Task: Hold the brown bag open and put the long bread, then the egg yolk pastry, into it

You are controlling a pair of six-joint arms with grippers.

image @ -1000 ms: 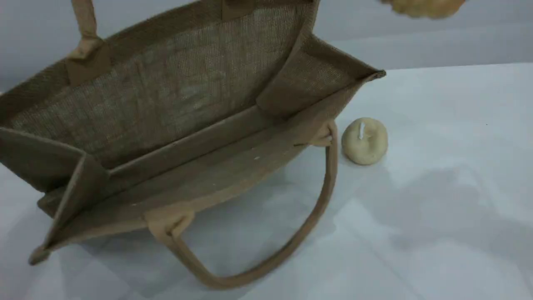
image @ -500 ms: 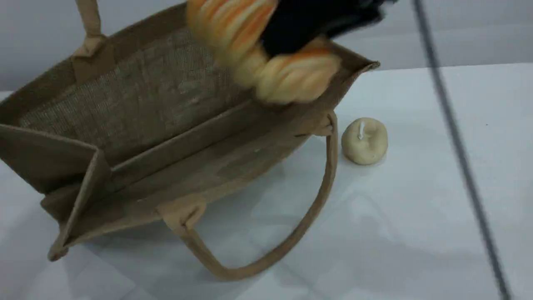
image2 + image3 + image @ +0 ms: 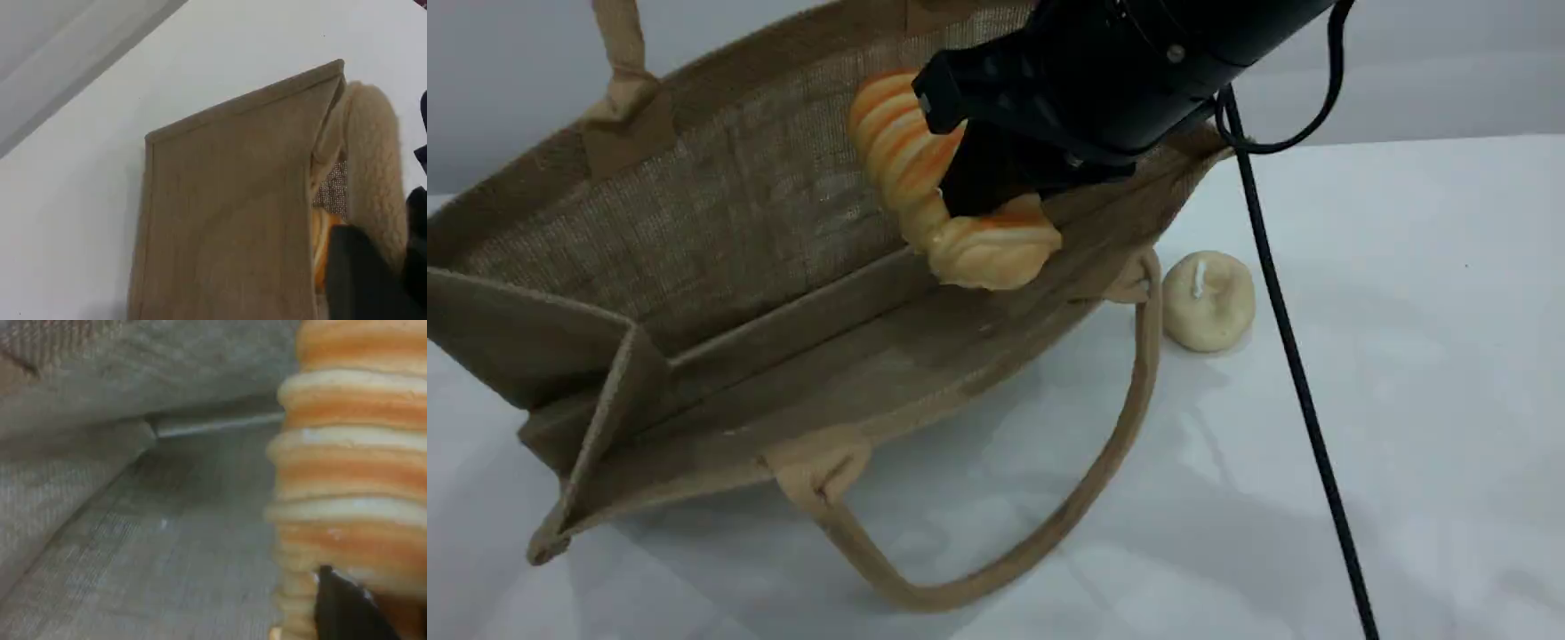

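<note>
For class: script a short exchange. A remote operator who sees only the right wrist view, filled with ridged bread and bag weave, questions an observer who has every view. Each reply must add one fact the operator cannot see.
Operator: I see only bread and weave. Where is the pastry?
Observer: The egg yolk pastry is in the right gripper, inside the brown bag; a candle sits on the table, just right of the bag's lower handle.
Operator: What keeps the bag open?
Observer: The left gripper is shut on the bag's upper handle, holding that side up.
</note>
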